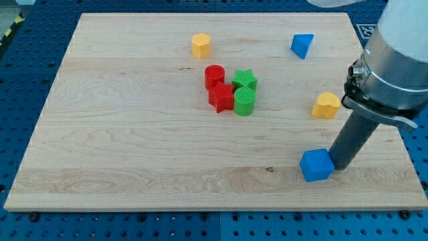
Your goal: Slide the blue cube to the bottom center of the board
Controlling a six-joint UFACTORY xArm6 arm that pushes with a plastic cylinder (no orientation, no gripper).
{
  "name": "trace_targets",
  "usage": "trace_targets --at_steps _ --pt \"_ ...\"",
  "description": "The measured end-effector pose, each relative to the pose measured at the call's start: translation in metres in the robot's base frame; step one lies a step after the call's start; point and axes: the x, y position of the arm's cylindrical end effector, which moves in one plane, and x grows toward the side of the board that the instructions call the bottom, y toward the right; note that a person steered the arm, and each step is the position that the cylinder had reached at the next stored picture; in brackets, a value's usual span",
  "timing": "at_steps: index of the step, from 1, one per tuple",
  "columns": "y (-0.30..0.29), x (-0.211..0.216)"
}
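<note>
The blue cube (315, 165) lies near the board's bottom edge, right of centre. My tip (338, 167) stands right against the cube's right side, touching or nearly touching it. The dark rod rises from there toward the view's upper right into the arm's grey body. The wooden board (134, 154) fills most of the view.
A yellow heart-like block (326, 106) lies above the blue cube. A blue triangular block (302, 45) sits at top right, a yellow hexagonal block (200, 45) at top centre. A red cylinder (214, 75), red star (221, 98), green star (245, 80) and green cylinder (244, 102) cluster mid-board.
</note>
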Motion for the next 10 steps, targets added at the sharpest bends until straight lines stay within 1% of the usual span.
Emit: trace_targets --at_steps 1,2,4,5,6,7,8,9,10 --pt "-0.007 0.012" --pt "-0.029 0.016" --pt "-0.036 -0.015" --pt "-0.071 -0.003" --pt "-0.071 -0.003" --pt "-0.065 0.013" --pt "-0.083 0.028" --pt "-0.097 0.034" --pt "-0.098 0.033"
